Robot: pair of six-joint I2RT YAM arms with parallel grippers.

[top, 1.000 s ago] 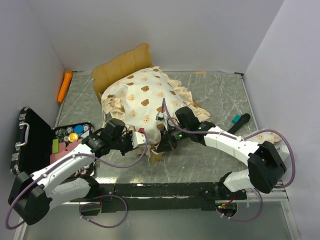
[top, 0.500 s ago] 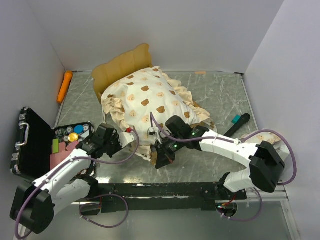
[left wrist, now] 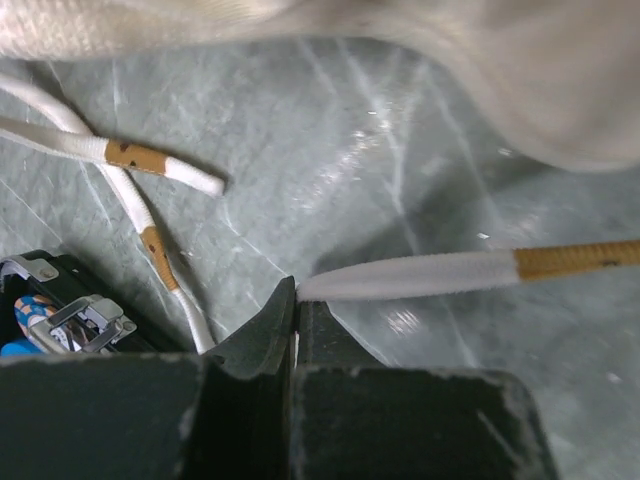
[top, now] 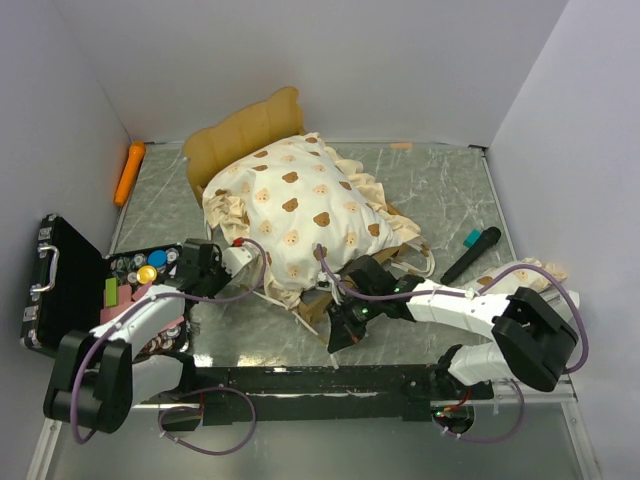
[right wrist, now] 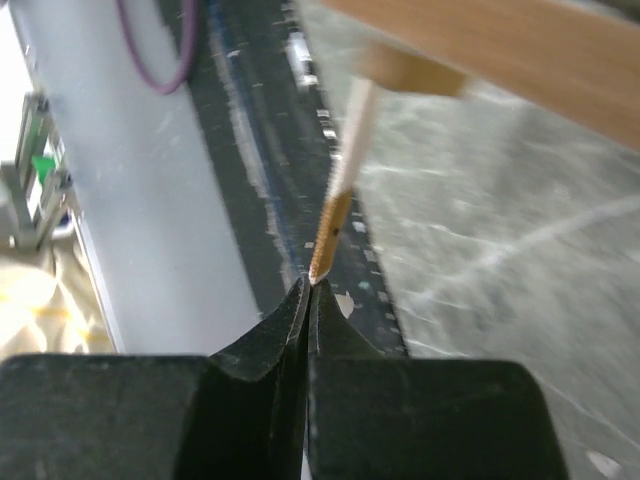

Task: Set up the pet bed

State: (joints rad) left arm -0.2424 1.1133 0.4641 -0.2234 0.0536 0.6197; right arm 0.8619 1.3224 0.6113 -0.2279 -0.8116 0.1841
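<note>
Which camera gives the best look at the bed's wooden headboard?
The top external view: the headboard stands whole behind the bear-print mattress. The left wrist view shows none of it; the right wrist view only a blurred wooden edge, perhaps the frame.

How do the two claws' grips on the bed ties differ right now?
The left claw pinches a white tie end; the right claw pinches a tan tie tip. The left claw's tie runs sideways over the table; the right claw's rises to the wooden frame. Both are shut.
</note>
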